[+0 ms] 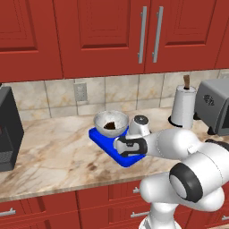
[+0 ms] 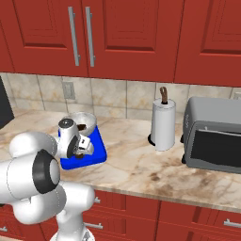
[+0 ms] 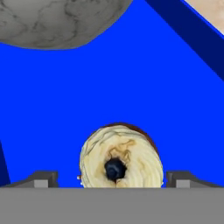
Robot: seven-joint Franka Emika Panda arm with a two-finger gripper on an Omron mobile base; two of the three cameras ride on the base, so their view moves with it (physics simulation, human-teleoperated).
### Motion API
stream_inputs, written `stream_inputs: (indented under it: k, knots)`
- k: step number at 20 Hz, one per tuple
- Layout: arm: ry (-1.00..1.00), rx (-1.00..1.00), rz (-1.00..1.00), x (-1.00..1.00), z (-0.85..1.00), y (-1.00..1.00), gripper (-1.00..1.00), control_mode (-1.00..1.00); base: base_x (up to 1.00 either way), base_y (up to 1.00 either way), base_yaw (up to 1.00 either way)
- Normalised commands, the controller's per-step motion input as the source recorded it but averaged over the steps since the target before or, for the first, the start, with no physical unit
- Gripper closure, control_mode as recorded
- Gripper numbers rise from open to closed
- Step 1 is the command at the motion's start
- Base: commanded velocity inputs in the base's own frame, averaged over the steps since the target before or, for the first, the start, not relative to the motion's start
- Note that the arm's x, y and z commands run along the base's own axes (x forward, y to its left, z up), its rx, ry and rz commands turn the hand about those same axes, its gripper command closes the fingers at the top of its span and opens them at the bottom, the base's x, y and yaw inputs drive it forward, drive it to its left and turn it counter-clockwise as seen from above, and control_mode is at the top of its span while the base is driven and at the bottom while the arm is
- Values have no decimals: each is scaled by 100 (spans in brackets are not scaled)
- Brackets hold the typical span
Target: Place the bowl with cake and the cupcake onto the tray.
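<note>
Cupcake (image 3: 120, 159) sits on the blue tray (image 3: 65, 100), directly below the gripper (image 3: 113, 178), whose fingers stand spread wide on either side of it, not touching it. The white arm reaches forward and bends down over the tray's near half. The bowl with cake (image 1: 110, 122) rests on the tray's far end.

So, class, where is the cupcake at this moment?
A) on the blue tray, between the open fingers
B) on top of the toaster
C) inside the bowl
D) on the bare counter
A: in the hand view the cupcake sits on the tray, with the fingers apart on either side.
</note>
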Motion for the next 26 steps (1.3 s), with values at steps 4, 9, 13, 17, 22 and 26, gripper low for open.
stream_inputs:
  k: [4,9,13,17,22,26]
  knots:
    - [-1,0,0,0,8,0,-100,-100,0,0,0]
    - [-6,0,0,-12,38,-4,-100,-100,0,0,0]
    - [-4,0,0,-28,41,-6,-100,-100,0,0,0]
    - [-8,0,0,-51,34,-8,-100,-100,0,0,0]
    - [-6,0,0,-49,31,-1,-100,-100,0,0,0]
    - [-4,0,0,-51,34,0,-100,-100,0,0,0]
